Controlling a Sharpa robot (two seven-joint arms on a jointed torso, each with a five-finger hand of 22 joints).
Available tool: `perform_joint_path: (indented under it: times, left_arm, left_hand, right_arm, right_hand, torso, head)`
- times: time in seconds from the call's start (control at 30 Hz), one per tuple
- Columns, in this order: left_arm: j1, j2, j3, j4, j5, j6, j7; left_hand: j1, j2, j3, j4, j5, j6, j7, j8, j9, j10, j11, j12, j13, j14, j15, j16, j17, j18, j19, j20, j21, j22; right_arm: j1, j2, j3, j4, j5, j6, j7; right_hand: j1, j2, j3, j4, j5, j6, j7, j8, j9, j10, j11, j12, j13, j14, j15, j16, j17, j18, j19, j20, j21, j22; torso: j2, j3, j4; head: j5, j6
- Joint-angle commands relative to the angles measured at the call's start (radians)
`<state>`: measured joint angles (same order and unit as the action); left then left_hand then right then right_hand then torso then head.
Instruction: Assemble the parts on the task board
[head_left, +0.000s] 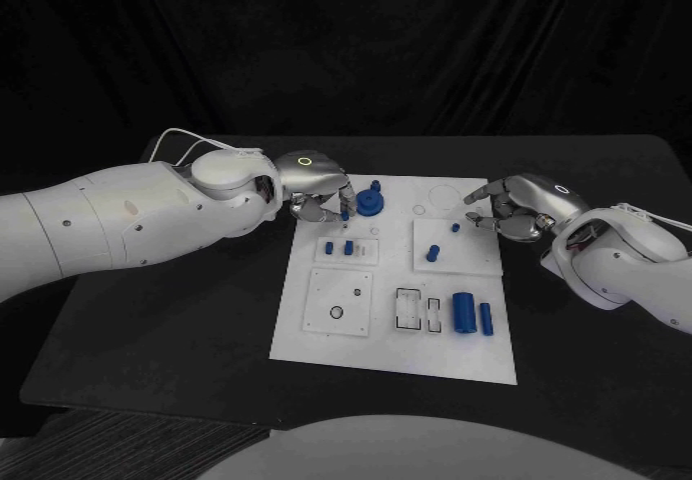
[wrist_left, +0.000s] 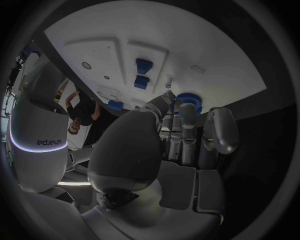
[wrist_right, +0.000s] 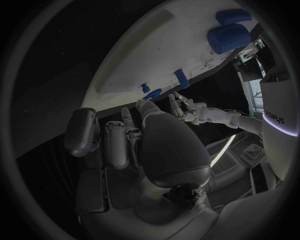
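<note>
Clearly our left hand (head_left: 315, 190) lies nearest the blue gear (head_left: 371, 203), just beside its fingers (wrist_left: 188, 114), which most likely hold something.

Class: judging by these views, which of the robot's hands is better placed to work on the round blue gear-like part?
Left. The left hand sits beside the round blue part; the right hand is across the task board.

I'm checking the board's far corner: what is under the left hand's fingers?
The left hand hangs over the task board beside the blue gear. White board shows below; what its fingers cover cannot be seen.
</note>
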<state>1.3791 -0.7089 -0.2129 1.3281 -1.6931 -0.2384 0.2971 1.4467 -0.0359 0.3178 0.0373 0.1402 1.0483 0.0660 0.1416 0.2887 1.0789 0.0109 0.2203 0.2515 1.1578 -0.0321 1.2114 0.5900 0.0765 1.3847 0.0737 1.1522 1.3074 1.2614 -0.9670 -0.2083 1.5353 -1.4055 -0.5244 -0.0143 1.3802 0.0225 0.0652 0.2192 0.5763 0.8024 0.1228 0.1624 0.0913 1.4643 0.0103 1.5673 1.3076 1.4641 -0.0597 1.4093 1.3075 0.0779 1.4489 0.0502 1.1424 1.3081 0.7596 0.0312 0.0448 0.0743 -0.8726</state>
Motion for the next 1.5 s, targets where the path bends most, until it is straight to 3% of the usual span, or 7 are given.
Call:
perform_joint_path:
  times: [0.03,0.53,1.5]
  left_arm:
    - [-0.004,0.004,0.001,0.0,0.0,0.014,-0.003]
    - [-0.016,0.006,0.001,0.0,0.0,0.017,-0.006]
    - [-0.025,0.007,0.001,-0.008,0.0,0.045,-0.02]
  left_hand:
    - [-0.007,0.0,0.002,0.006,-0.004,-0.009,-0.001,-0.003,0.0,-0.005,0.003,-0.005,-0.001,-0.01,0.0,-0.005,-0.001,0.009,-0.007,0.002,-0.007,0.15]
    - [-0.006,-0.001,0.003,0.006,-0.003,-0.011,0.0,-0.005,0.0,-0.006,0.004,-0.008,-0.003,-0.013,0.001,-0.007,-0.005,0.01,-0.008,0.002,-0.009,0.15]
    - [-0.004,-0.003,0.005,0.005,-0.002,-0.012,0.0,-0.008,-0.001,-0.006,0.004,-0.013,-0.005,-0.021,0.001,-0.014,-0.018,0.012,-0.014,0.002,-0.02,0.147]
  right_arm:
    - [-0.003,0.0,0.0,0.001,-0.003,-0.003,-0.006]
    - [-0.004,0.0,0.0,0.0,-0.003,-0.005,-0.006]
    - [-0.004,0.002,0.0,-0.002,-0.003,0.0,-0.009]
  right_hand:
    - [0.003,-0.008,0.007,0.0,0.003,0.008,0.0,-0.004,-0.002,0.106,0.008,0.004,0.263,0.071,0.007,-0.003,0.104,0.007,-0.004,0.004,-0.003,0.149]
    - [0.003,-0.008,0.009,0.0,0.004,0.008,-0.001,-0.005,-0.002,0.106,0.007,0.004,0.263,0.07,0.007,-0.003,0.104,0.007,-0.004,0.004,-0.003,0.149]
    - [0.003,-0.009,0.011,-0.001,0.004,0.008,0.0,-0.006,-0.003,0.106,0.008,0.004,0.263,0.07,0.007,-0.004,0.103,0.007,-0.004,0.004,-0.004,0.149]
  torso:
    - [0.0,-0.0007,-0.0017]
    - [-0.002,0.0019,-0.0008]
    - [-0.002,0.0015,-0.0007]
  head:
    - [0.003,0.0]
    - [-0.001,0.0]
    - [0.003,0.0]
